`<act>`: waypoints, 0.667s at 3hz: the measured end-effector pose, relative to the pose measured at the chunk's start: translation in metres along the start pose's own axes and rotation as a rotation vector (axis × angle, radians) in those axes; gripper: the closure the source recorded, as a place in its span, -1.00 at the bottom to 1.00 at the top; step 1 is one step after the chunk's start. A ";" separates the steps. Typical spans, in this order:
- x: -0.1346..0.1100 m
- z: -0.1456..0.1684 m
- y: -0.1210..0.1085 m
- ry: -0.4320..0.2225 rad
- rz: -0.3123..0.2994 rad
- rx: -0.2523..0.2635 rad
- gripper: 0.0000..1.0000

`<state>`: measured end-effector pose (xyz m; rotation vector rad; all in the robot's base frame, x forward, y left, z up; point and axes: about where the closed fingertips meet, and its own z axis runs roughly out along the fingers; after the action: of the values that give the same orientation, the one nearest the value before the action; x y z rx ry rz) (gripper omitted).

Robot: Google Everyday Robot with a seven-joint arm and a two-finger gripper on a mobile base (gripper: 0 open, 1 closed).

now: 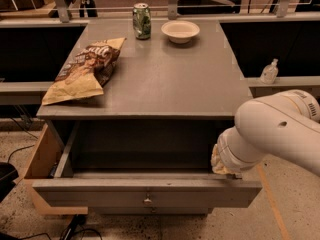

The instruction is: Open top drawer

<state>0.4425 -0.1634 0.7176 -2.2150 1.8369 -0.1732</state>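
The gripper [220, 163] is down at the right end of the top drawer [100, 194], just behind its front; wide or narrow, I can't tell. That drawer stands pulled out under the tabletop [165, 79] with its chip bag [85, 69], can [142, 20] and bowl [180, 31].

Grey top drawer [100, 195] open, gripper [221, 162] at right corner

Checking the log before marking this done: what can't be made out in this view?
Camera view only:
Gripper: at the top drawer's right front corner, mostly covered by the white arm.
Drawer's inside: dark, near part behind its front panel.
Can label: too small to read.
Arm's far end: cut off by the right edge.
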 end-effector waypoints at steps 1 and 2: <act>-0.004 0.018 -0.004 -0.052 -0.020 0.027 1.00; 0.000 0.039 -0.014 -0.102 -0.030 0.041 1.00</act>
<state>0.4657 -0.1560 0.6837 -2.1826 1.7326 -0.1005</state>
